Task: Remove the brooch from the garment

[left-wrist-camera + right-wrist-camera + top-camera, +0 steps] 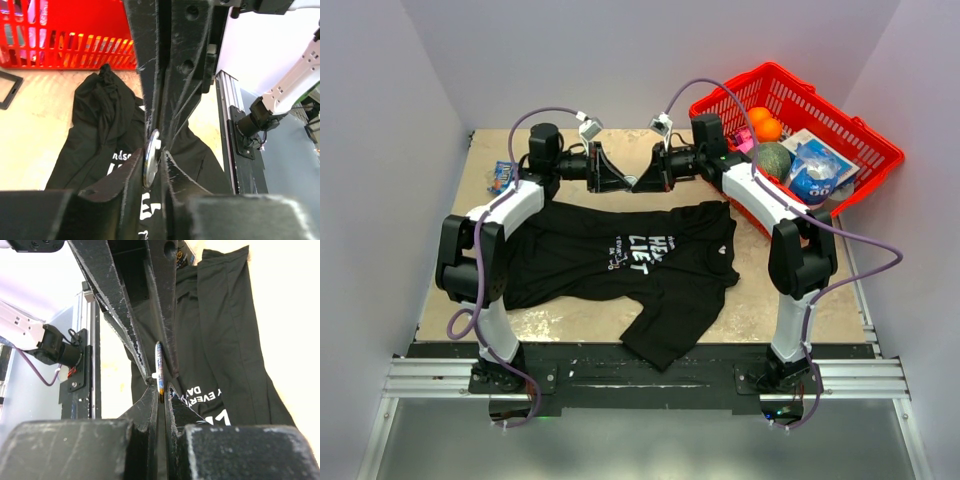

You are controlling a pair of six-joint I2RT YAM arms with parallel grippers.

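Note:
The garment (620, 260) is a black T-shirt with white lettering, spread flat on the table; it also shows below the fingers as the garment (100, 130) and the garment (225, 340). Both grippers meet tip to tip above its far edge. The brooch (151, 159), a small silver disc seen edge-on, hangs in the air off the cloth. My right gripper (161, 386) is shut on the rim of the brooch (159, 370). My left gripper (154, 151) straddles the disc with its jaws slightly apart: the disc rests against one finger, with a slim gap to the other.
A red basket (840, 130) with oranges (765, 125), a green melon (775, 158) and a blue bag (815, 170) stands at the far right. A small colourful packet (502, 175) lies at the far left. A black wire frame (7, 90) sits on the table by the basket.

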